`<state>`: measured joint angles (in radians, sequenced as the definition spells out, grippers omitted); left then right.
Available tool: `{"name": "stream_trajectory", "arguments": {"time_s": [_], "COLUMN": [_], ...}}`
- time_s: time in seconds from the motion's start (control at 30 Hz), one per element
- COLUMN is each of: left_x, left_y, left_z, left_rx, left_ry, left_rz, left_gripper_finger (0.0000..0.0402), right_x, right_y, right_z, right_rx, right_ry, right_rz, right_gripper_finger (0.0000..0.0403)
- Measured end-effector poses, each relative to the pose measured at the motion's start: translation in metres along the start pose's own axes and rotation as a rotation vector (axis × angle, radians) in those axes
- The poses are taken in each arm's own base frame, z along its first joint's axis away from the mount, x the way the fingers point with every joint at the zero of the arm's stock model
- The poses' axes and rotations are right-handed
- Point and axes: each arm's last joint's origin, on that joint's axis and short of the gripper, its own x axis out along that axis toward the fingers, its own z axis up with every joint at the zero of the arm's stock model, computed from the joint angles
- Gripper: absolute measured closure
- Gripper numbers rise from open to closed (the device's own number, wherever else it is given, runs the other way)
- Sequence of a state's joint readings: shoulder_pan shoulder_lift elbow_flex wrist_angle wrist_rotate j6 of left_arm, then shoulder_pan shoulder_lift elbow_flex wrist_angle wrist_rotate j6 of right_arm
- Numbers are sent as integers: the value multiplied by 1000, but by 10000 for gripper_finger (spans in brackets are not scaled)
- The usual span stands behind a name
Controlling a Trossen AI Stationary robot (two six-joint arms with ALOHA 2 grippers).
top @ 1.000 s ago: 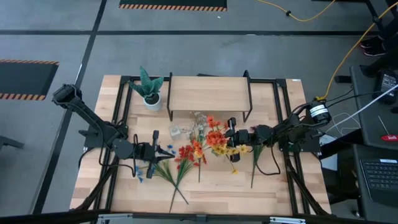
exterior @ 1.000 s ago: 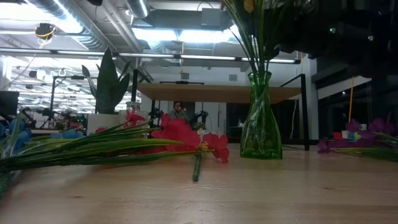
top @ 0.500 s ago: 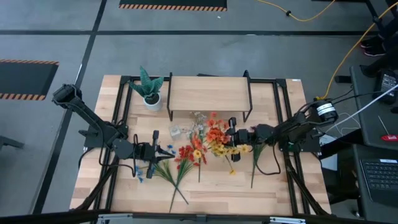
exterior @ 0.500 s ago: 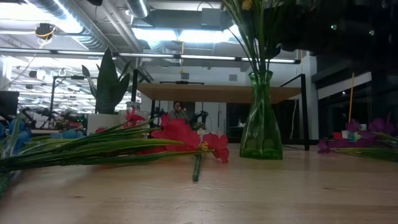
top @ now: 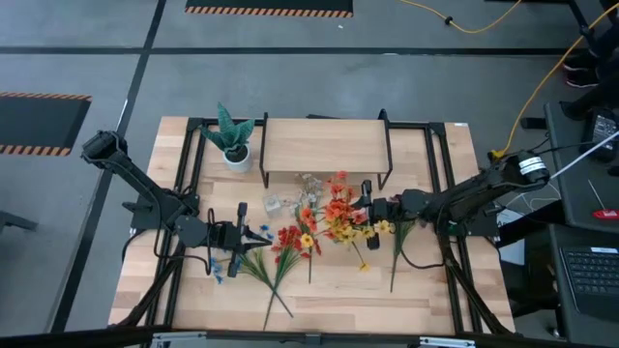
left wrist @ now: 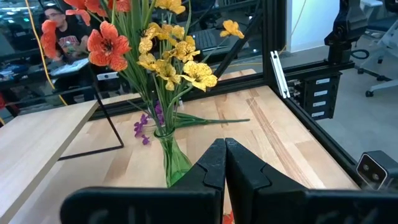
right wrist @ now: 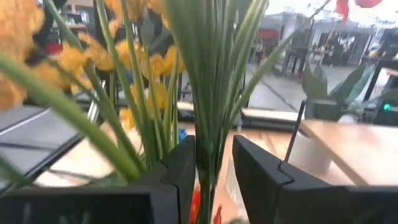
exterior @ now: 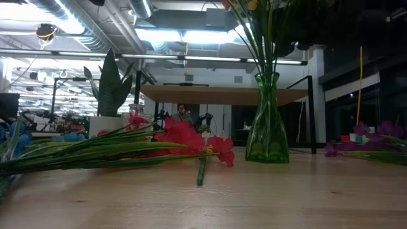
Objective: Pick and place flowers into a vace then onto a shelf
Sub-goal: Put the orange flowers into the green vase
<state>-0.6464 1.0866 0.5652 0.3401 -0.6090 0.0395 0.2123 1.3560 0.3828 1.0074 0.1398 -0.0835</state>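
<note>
— What's the left gripper (top: 253, 235) doing?

— High over the table's left, jaws pressed together, empty, above loose flowers (top: 280, 253).

— Step?

— Filling, I judge. The vase (exterior: 266, 121) stands in front of the shelf (top: 324, 144). My right gripper (top: 371, 209) reaches level, jaws spread around its stems (right wrist: 208, 81).

— Next?

— Let go cleanly, fetch another.
</note>
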Motion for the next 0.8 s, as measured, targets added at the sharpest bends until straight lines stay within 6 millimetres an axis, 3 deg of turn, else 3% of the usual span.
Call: {"name": "stream_trajectory", "arguments": {"time_s": [0.2,0.8], "left_x": [0,0], "left_y": [0,0], "left_z": [0,0], "left_rx": [0,0], "left_ry": [0,0], "left_rz": [0,0], "left_gripper_finger": [398,398], "right_x": [-3,-3], "right_y": [0,0], "right_z": [-5,0], "right_rx": [-6,54], "right_ry": [93,39], "right_rz": [8,5], "right_gripper_finger": [292,292]}}
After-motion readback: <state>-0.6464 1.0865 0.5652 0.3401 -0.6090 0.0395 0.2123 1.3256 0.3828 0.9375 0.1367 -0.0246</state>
